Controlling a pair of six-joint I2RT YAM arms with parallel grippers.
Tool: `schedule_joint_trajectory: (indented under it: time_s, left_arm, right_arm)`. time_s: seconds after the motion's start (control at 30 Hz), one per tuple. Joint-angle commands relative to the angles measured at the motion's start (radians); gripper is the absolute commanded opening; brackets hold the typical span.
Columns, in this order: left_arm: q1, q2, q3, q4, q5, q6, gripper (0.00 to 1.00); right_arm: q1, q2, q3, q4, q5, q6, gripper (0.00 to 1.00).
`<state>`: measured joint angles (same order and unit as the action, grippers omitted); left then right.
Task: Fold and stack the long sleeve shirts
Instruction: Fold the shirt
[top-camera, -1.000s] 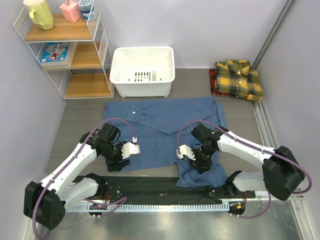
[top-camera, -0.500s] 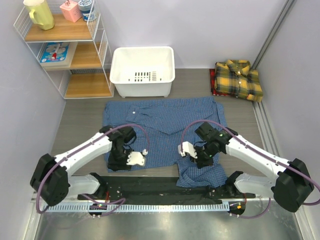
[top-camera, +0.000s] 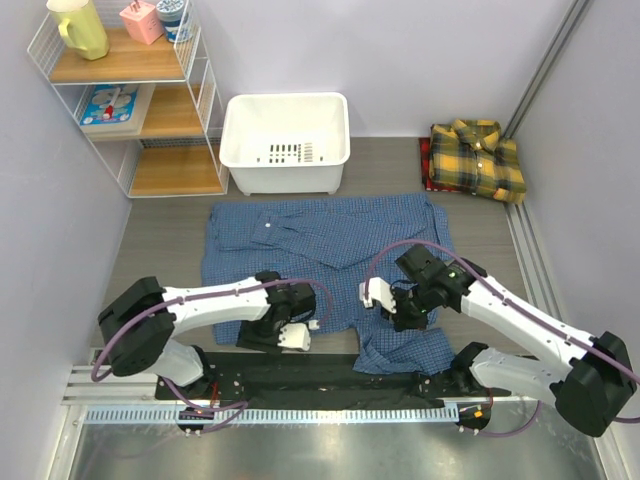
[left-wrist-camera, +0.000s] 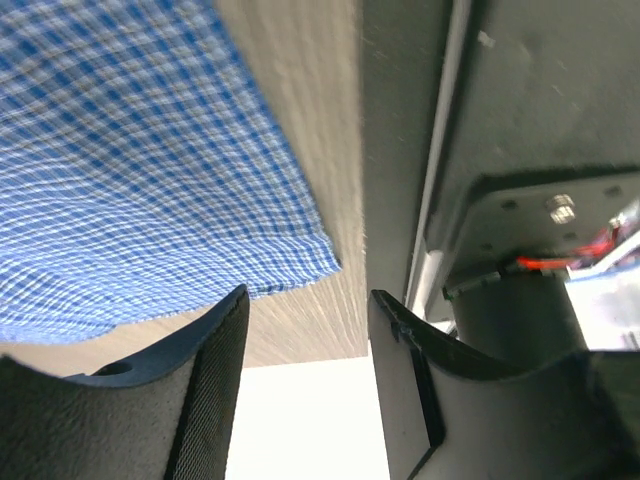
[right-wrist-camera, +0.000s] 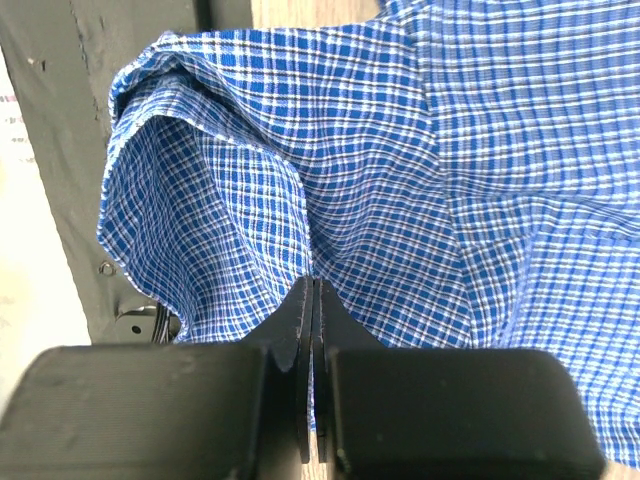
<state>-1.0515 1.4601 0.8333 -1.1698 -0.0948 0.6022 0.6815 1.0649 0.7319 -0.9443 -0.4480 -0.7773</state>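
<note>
1. Far left at the back there's a wire shelf (top-camera: 128, 100) with wooden boards, well apart from the action.
2. The left gripper (left-wrist-camera: 305, 310) sits low at the near hem of the blue shirt (top-camera: 320, 240). Its jaws are about halfway apart and hold nothing, with just bare wood table (left-wrist-camera: 300, 150) between them.
3. A white plastic bin (top-camera: 285, 140) sits just behind the shirt.
4. The blue shirt is thin fine-check cloth, spread mostly flat mid-table with its long axis running left to right. Its near right corner is rumpled and reaches the black strip (top-camera: 300, 375) at the table edge.
5. The right gripper (right-wrist-camera: 313, 290) is pinched fully closed on a raised fold of the blue shirt by that bunched corner.
6. The plaid shirt (top-camera: 478, 158) is folded into a neat rectangle in the far right corner, collar toward the back wall.
</note>
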Motion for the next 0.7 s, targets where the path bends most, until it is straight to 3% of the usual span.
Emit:
schedule_joint_trajectory:
  time_s: [0.0, 0.37, 0.53, 0.67]
  left_arm:
    - [-0.016, 0.032, -0.017, 0.091, -0.089, -0.156, 0.54]
    - [-0.099, 0.106, -0.051, 0.18, -0.054, -0.249, 0.59]
    - [-0.114, 0.128, -0.06, 0.194, -0.054, -0.249, 0.5]
    - [-0.134, 0.118, -0.065, 0.202, -0.025, -0.24, 0.35]
  right_arm:
    - [0.006, -0.048, 0.029, 0.024, 0.026, 0.042, 0.01]
    - [0.004, -0.111, 0.043, 0.016, 0.071, 0.061, 0.01]
    - [0.004, -0.141, 0.044, 0.016, 0.086, 0.062, 0.01]
    - [0.004, -0.154, 0.049, 0.016, 0.101, 0.062, 0.01]
